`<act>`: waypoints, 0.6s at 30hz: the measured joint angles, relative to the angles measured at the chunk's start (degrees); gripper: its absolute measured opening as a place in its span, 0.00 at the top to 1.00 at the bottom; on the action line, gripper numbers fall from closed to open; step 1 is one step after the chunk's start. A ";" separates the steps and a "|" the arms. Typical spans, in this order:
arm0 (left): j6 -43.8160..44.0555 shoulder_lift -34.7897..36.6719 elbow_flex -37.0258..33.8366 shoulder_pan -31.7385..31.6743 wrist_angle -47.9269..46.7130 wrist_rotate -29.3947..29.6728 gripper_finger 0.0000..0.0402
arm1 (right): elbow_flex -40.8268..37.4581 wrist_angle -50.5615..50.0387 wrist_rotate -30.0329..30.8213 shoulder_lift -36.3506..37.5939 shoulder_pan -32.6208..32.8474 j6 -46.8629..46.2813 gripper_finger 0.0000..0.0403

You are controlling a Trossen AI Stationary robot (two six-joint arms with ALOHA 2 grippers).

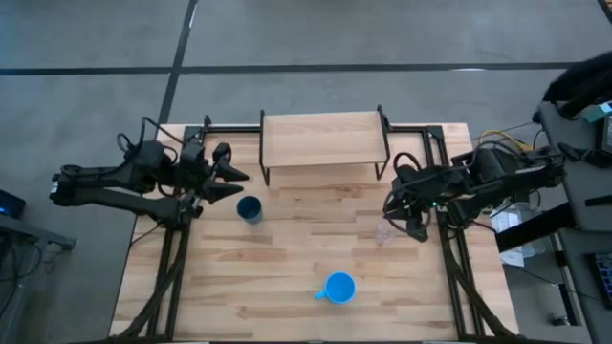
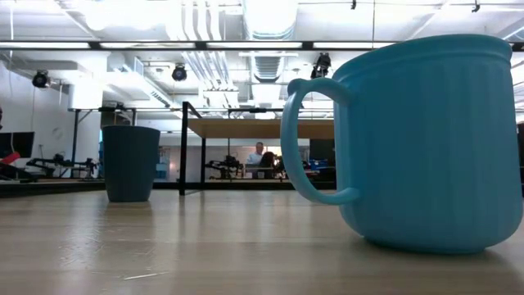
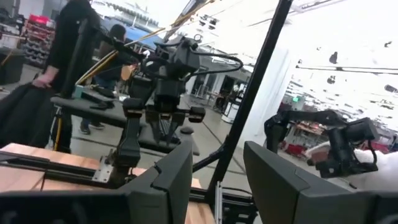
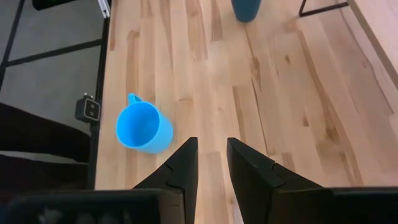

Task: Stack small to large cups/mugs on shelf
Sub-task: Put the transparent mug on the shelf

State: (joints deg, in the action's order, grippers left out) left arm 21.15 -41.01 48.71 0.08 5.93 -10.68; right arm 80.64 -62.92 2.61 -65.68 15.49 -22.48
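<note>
Nothing stacked yet; shelf (image 1: 322,139) top is bare, all three vessels on the table (image 1: 287,287), each standing apart.

Positions relative to shelf:
- Navy cup (image 1: 250,209): just in front of shelf's left leg, upright, mouth up. Closest to left gripper (image 1: 234,182).
- Glass (image 1: 383,232): in front of shelf's right end, beside right gripper (image 1: 418,229). Hard to read, transparent; can't tell whether upright.
- Mug (image 1: 338,288): well in front of shelf, near the table's front edge, handle pointing to the left-arm side.

Grippers:
- Left: hovers at shelf's left front corner, fingers (image 3: 177,171) parted, holding nothing. Its wrist cam looks out level over the table at the other arm, not at any cup, so it reads as parked.
- Right: off shelf's right front corner, over the table, released, nothing between the fingers (image 4: 183,162). Wrist cam aims down at the table with mug and navy cup in view; glass not visible there.

Judgement: layout suits a split, each arm taking the vessel on its own side. For small-into-large, mug should go on the shelf first as the base, and it's the farthest from the shelf.

Clearance:
- Wide open wood between mug and shelf, no obstacles in the carry path.
- Shelf legs and the black frame rails flank the shelf; approach from the front, over the top.
- Mug sits close to the front edge: a nudge forward risks a drop.
- Glass next to right gripper could get knocked on descent.
</note>
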 joint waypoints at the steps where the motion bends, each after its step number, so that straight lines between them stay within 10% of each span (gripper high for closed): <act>1: -1.07 0.16 0.00 0.00 0.02 -0.19 0.67 | -0.22 0.00 0.00 -0.06 0.00 -0.01 0.80; 9: -8.03 -1.18 0.85 0.02 -3.33 -5.16 0.67 | -1.11 -4.57 0.00 -0.03 0.00 -3.75 0.80; 18: -8.29 -9.69 10.78 0.00 -29.87 -5.07 0.67 | -1.15 -8.32 0.00 -0.03 0.00 -4.77 0.80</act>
State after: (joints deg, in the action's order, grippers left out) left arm 12.86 -50.71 59.48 0.08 -23.94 -15.75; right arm 79.48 -71.24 2.61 -65.71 15.49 -27.26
